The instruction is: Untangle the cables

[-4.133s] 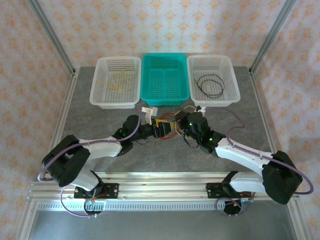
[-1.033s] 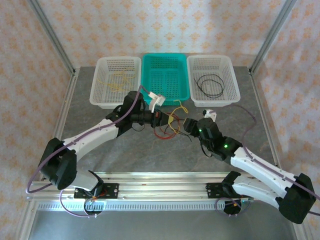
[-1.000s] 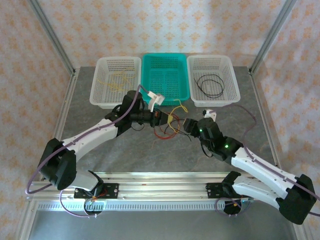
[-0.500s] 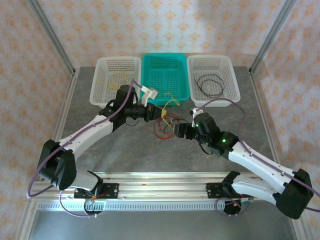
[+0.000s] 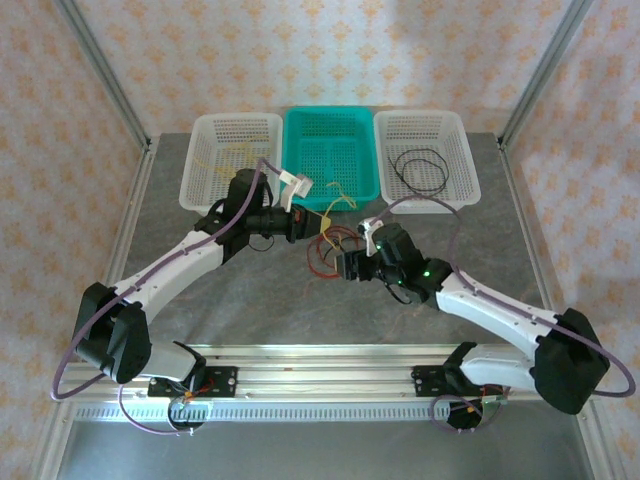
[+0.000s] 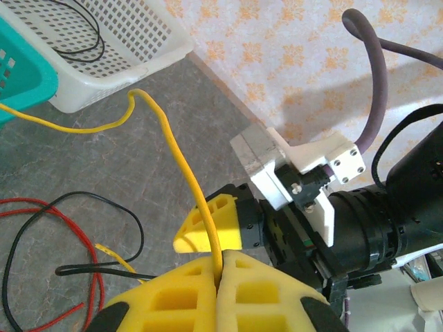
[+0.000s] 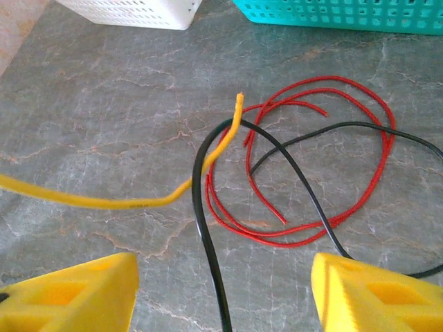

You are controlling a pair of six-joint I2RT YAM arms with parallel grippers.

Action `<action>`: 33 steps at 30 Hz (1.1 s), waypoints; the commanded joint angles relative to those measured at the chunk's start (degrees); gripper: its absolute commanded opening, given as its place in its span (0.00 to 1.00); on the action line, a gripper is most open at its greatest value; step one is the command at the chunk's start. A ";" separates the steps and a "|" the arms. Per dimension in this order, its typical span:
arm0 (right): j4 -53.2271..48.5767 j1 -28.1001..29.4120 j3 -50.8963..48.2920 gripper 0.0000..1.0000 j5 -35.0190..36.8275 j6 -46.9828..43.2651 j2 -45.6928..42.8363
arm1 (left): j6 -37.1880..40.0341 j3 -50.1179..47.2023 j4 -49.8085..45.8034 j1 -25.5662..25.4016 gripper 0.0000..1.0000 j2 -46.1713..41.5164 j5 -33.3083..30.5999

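- Right gripper (image 7: 223,294) has swung inward, jaws spread and empty, over the thin red wire loop (image 7: 304,243) and thin black wire (image 7: 198,200) on the grey table (image 7: 104,104).
- Left gripper (image 6: 220,266) clamps the thin yellow wire (image 6: 181,166), lifted.
- Light and floppy, likely to snag: pinch the black strand mid-span.

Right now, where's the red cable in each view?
Top external: red cable on table, just in front of teal basket.
Left wrist: red cable lower left; teal basket upper left.
Right wrist: red cable loop centre-right; teal basket along top.
Shared landmark: teal basket.
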 commanded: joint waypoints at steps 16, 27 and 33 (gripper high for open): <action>9.71 0.06 -1.49 0.13 0.42 2.63 3.55 | 0.08 -0.88 0.89 0.52 0.00 -1.54 1.43; 9.26 -2.54 -0.09 0.00 9.55 9.37 1.25 | 3.54 -2.56 -3.30 0.47 0.00 -1.98 4.44; 10.35 -3.39 0.59 0.00 8.13 9.83 2.61 | 5.36 -2.45 -5.50 0.38 0.00 -2.24 6.19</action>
